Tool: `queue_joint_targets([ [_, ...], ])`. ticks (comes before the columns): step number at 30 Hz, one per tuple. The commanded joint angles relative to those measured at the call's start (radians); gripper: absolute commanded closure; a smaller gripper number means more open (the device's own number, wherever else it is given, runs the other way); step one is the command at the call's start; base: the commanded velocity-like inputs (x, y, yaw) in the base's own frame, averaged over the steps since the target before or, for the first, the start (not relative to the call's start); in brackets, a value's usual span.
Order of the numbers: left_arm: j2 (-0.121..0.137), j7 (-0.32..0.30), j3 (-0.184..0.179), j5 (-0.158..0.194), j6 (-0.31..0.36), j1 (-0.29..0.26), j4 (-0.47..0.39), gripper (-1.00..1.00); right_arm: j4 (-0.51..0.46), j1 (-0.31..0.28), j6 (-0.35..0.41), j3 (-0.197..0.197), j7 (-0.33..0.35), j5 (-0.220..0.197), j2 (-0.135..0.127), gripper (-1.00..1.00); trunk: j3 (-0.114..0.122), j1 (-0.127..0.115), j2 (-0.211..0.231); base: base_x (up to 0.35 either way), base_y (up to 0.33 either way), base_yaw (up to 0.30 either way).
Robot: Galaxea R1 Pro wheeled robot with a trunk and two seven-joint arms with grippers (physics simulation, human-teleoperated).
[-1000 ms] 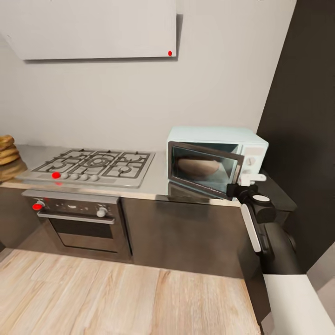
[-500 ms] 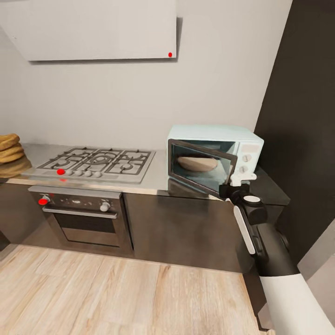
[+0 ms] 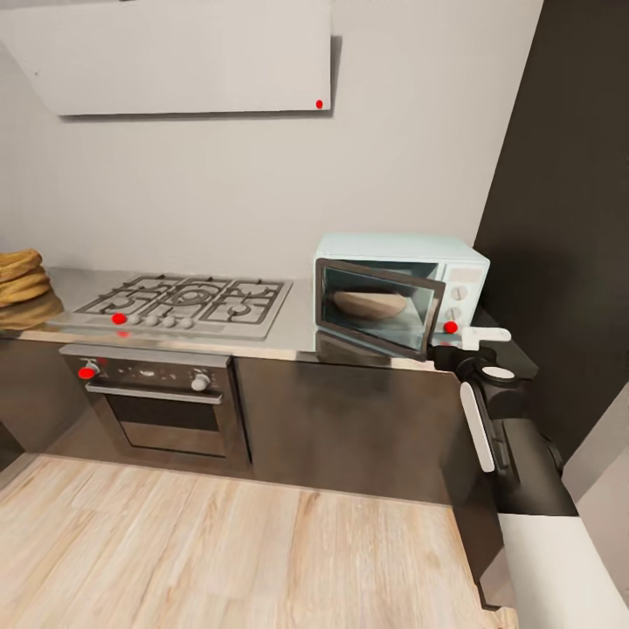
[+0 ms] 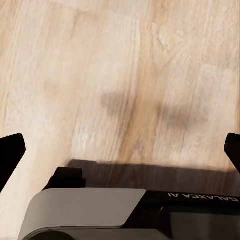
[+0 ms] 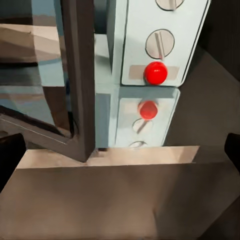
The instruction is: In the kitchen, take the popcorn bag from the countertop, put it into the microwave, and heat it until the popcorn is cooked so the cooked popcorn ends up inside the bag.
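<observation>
Nearest you, your left gripper [image 4: 120,150] hangs low over the pale plank floor [image 3: 218,542], fingers [image 4: 11,150] spread wide at the edges of its wrist view and holding nothing; it seems parked there to stay clear of the work. Your right arm reaches forward along the right side of the head view, and your right gripper [image 3: 476,342] sits at the front edge of the table [image 3: 297,341], just beside the microwave's control panel. In the right wrist view its fingers [image 5: 11,152] stand apart with nothing between them, pointed at the free edge of the microwave door [image 5: 80,80] and the knobs beyond. A red marker [image 5: 155,73] glows under the lower knob [image 5: 160,44], mirrored in the glossy worktop. The door [image 3: 377,307] is ajar, swung partway out from its left hinge, so the gripper looks placed to push it shut and then reach the knob. Inside the microwave [image 3: 402,293], through the dark glass, rests a rounded brownish shape, which I judge to be the popcorn bag [image 3: 371,303] already loaded; its rim and contents are too dim to make out. Left of that lie the gas hob [image 3: 183,306] with the oven [image 3: 162,411] beneath, and a stack of flat brown rounds [image 3: 19,275] at the far left.
</observation>
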Motion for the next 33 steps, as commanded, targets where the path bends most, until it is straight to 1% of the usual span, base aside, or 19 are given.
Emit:
queue_joint_targets([
  [1, -0.001, 0.000, 0.004, 0.000, -0.003, -0.001, 0.001, -1.00, -0.001, -0.001, 0.005, 0.001, -0.003, 0.001, 0.000, -1.00, -0.001, 0.000, -0.001, -0.177, -0.005, 0.000],
  [4, -0.001, 0.000, 0.005, 0.001, -0.003, -0.001, 0.001, -1.00, -0.001, -0.001, 0.005, 0.001, -0.003, 0.000, 0.000, -1.00, -0.001, 0.000, -0.001, -0.231, -0.077, 0.000],
  [7, -0.001, 0.000, 0.007, 0.007, -0.003, -0.001, 0.001, -1.00, -0.001, 0.000, 0.004, 0.002, -0.001, -0.001, 0.000, -1.00, -0.001, 0.000, -0.001, -0.056, -0.038, 0.000],
  [9, -0.001, 0.000, 0.008, 0.009, -0.003, -0.001, 0.001, -1.00, -0.001, 0.001, -0.011, 0.004, 0.001, -0.001, 0.000, -1.00, -0.001, 0.000, -0.001, -0.012, -0.008, 0.000],
  [13, 0.000, 0.003, 0.019, 0.014, -0.003, -0.002, 0.000, -1.00, -0.001, 0.003, -0.020, 0.002, -0.002, -0.003, 0.000, -1.00, -0.001, 0.000, -0.001, -0.002, -0.001, 0.000],
  [15, 0.000, 0.003, 0.030, 0.012, -0.003, -0.002, -0.001, -1.00, -0.006, 0.016, -0.028, 0.002, -0.001, -0.002, 0.000, -1.00, -0.001, 0.000, -0.001, 0.000, 0.000, 0.000],
  [17, 0.000, 0.003, 0.033, 0.010, -0.003, -0.002, -0.001, -1.00, -0.025, 0.046, -0.072, 0.002, -0.002, 0.000, 0.000, -1.00, -0.001, 0.000, -0.001, 0.000, 0.000, 0.000],
  [18, 0.001, 0.003, 0.034, 0.010, -0.003, -0.002, -0.001, -1.00, -0.035, 0.068, -0.117, 0.002, -0.002, 0.001, 0.000, -1.00, -0.001, 0.000, -0.001, 0.000, 0.000, 0.000],
  [20, 0.000, 0.003, 0.036, 0.011, -0.003, -0.003, -0.001, -1.00, -0.043, 0.109, -0.180, 0.002, 0.003, 0.001, -0.001, -1.00, -0.001, 0.000, -0.001, 0.000, 0.000, 0.000],
  [22, 0.000, 0.000, 0.035, 0.011, -0.003, -0.004, -0.001, -1.00, -0.038, 0.129, -0.205, 0.005, 0.010, -0.001, -0.003, -1.00, -0.001, 0.000, -0.001, 0.000, 0.000, 0.000],
  [26, 0.001, -0.003, 0.035, 0.010, -0.003, -0.004, -0.001, -1.00, -0.035, 0.133, -0.210, 0.014, 0.028, -0.006, -0.010, -1.00, -0.001, 0.000, -0.001, 0.010, -0.023, 0.000],
  [33, 0.001, -0.002, 0.034, 0.006, -0.003, -0.004, -0.001, -1.00, -0.034, 0.121, -0.210, 0.003, 0.045, -0.010, -0.012, -1.00, -0.001, 0.000, -0.001, 0.145, -0.258, 0.000],
])
